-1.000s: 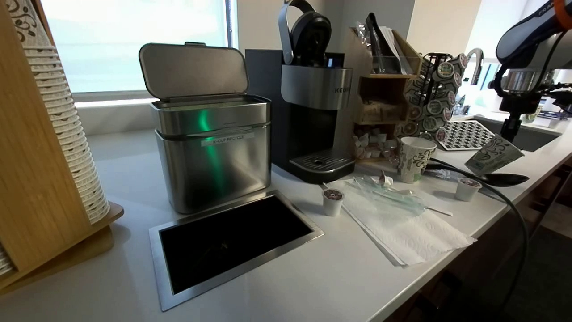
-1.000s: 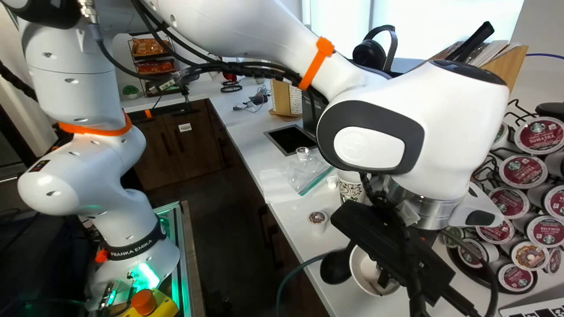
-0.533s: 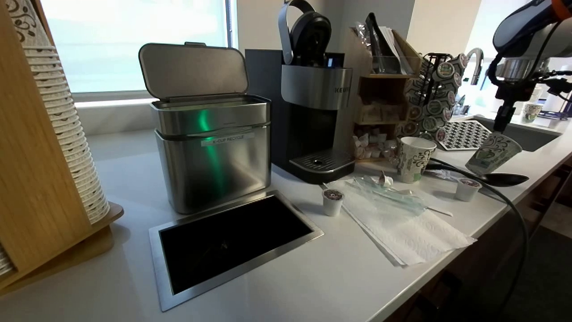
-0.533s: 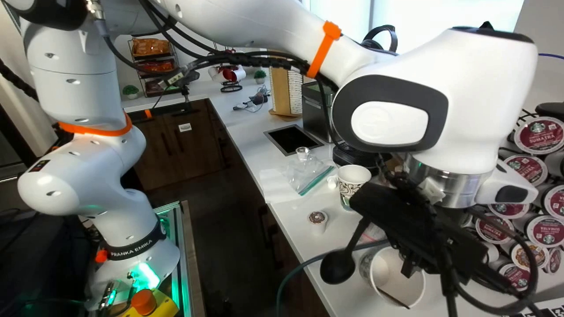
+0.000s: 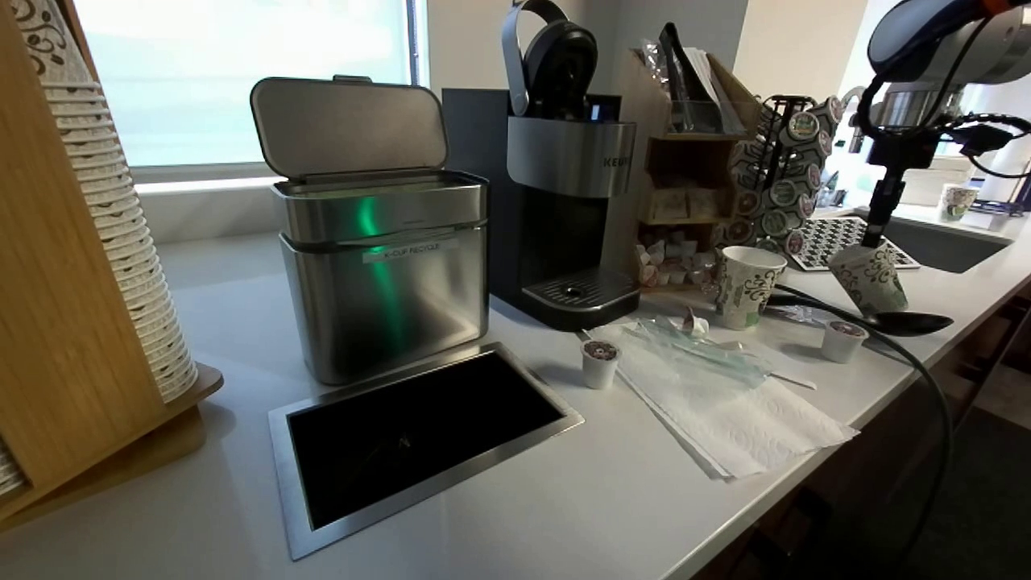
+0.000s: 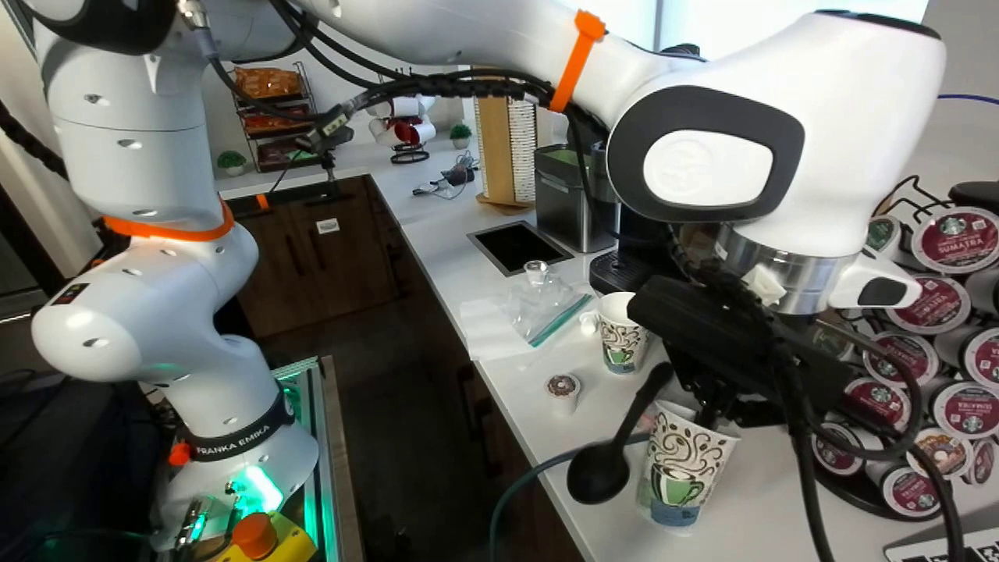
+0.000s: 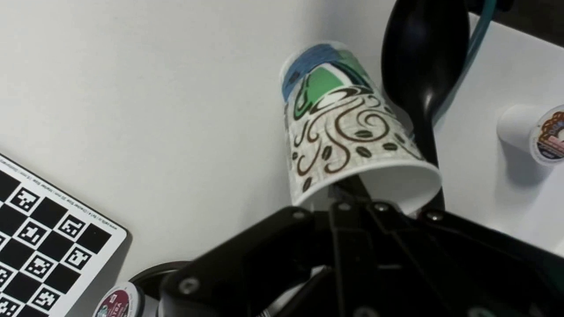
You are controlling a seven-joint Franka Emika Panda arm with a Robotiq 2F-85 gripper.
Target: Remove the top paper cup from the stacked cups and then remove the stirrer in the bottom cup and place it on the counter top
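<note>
Your unstacking looks done, the top paper cup [image 6: 623,339] upright and far, but the stirrer (unseen) presumably awaits lifting out and setting down, the near bottom cup [image 6: 687,466] tilted around your gripper [image 7: 355,192], which is shut.

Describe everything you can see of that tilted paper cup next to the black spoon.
The cup looks like paper: off-white, tapering to its base, printed with brown swirls, dark beans, a green mug and, lowest, a blue band. Its rim and inside are white. It leans, mouth upward, beside the black spoon. The gripper reaches into the mouth, its tips hidden inside. Whether the base touches the counter, or the gripper presses the wall, I cannot tell.
</note>
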